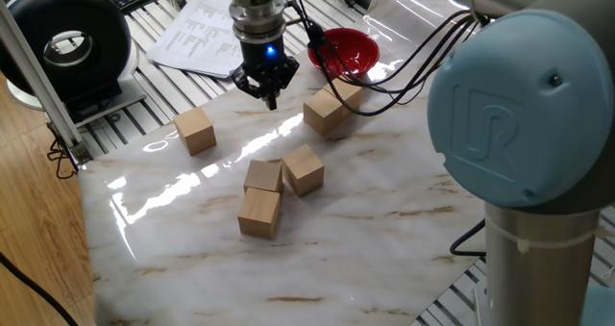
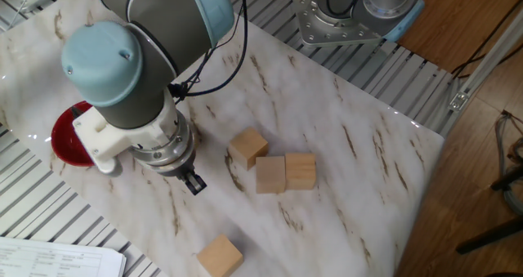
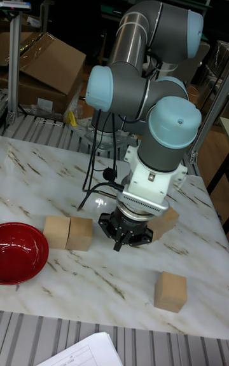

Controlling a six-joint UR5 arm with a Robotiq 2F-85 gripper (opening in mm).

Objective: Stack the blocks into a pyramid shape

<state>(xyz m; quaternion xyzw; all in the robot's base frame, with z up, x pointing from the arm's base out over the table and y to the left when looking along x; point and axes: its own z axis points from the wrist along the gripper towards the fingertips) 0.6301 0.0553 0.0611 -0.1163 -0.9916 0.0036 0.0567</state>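
Several light-tan wooden blocks lie flat on the marble table, none stacked. Two touching blocks (image 1: 332, 105) (image 3: 69, 233) sit near the red bowl. Three more form a loose cluster (image 1: 274, 187) (image 2: 274, 167) mid-table. A lone block (image 1: 195, 130) (image 2: 219, 255) (image 3: 170, 291) lies apart. My gripper (image 1: 268, 97) (image 2: 194, 184) (image 3: 123, 240) hovers low over bare marble between the pair and the lone block. Its fingers look shut with nothing in them. In the other fixed view the arm hides the pair.
A red bowl (image 1: 344, 52) (image 2: 67, 138) (image 3: 19, 251) stands at the table's edge beside the pair. Papers (image 1: 207, 30) and a black round device (image 1: 67, 42) lie off the marble on the slatted surface. Cables (image 1: 413, 52) trail from the wrist past the bowl.
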